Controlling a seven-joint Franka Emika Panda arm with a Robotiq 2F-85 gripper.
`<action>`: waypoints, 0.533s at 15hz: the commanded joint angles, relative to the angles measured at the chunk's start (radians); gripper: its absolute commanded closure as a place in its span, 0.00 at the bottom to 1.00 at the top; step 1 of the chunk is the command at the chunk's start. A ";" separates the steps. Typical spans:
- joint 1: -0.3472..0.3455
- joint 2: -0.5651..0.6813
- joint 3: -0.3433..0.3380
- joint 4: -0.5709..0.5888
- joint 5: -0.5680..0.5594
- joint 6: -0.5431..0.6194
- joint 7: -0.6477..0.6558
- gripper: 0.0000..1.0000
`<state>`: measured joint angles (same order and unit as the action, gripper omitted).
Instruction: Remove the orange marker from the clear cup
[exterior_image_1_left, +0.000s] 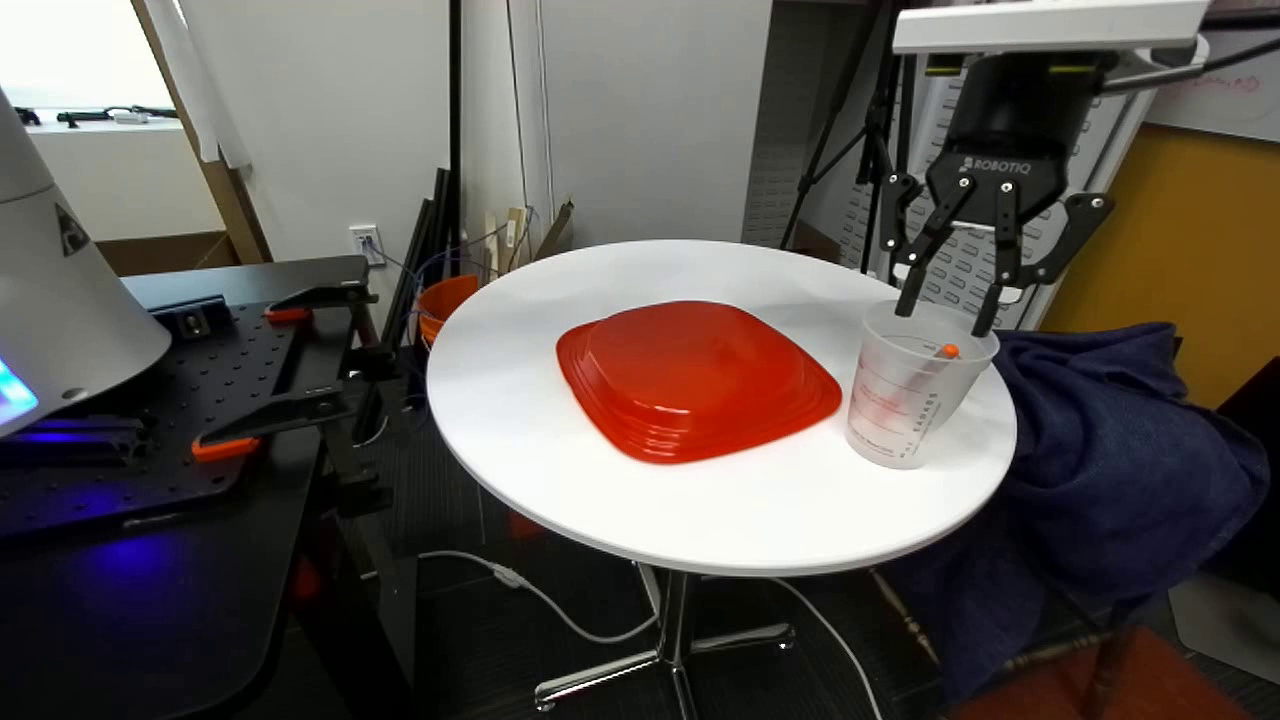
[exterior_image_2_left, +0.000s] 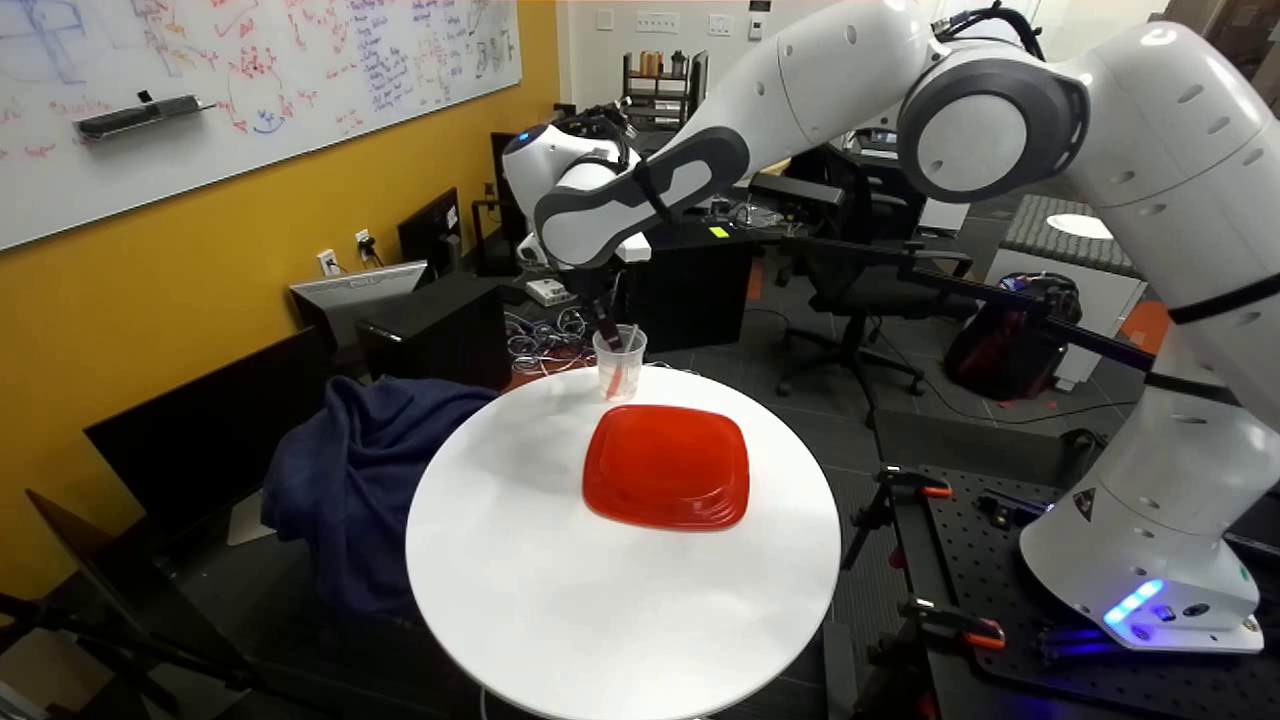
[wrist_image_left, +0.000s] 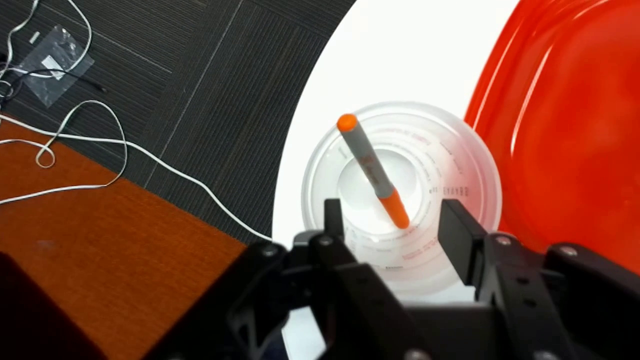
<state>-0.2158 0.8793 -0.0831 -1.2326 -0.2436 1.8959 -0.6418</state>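
Observation:
The clear cup (exterior_image_1_left: 882, 425) stands upright on the white table; it also shows in an exterior view (exterior_image_2_left: 630, 362) and in the wrist view (wrist_image_left: 472, 160). The orange marker (wrist_image_left: 369, 165) is inside it, leaning against the rim. Its barrel is grey with orange ends. Its upper orange tip (exterior_image_1_left: 947, 352) shows at the rim in an exterior view. My gripper (exterior_image_1_left: 945, 315) is open and empty, pointing down at the cup's mouth. In the wrist view the fingers (wrist_image_left: 392, 215) are apart, with the marker's lower end between them in the picture. I cannot tell whether the fingertips are below the rim.
A wide red plate (exterior_image_1_left: 700, 370) lies on the round white table (exterior_image_1_left: 520, 420), close beside the cup. The cup is near the table's edge (exterior_image_2_left: 560, 375). A dark blue cloth (exterior_image_1_left: 1120, 480) hangs over something beside the table.

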 joint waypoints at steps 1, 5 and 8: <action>-0.016 0.034 0.017 0.071 0.010 -0.067 -0.041 0.47; -0.017 0.052 0.017 0.099 0.011 -0.098 -0.043 0.48; -0.018 0.066 0.017 0.120 0.012 -0.117 -0.044 0.48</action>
<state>-0.2185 0.9168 -0.0825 -1.1787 -0.2431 1.8374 -0.6505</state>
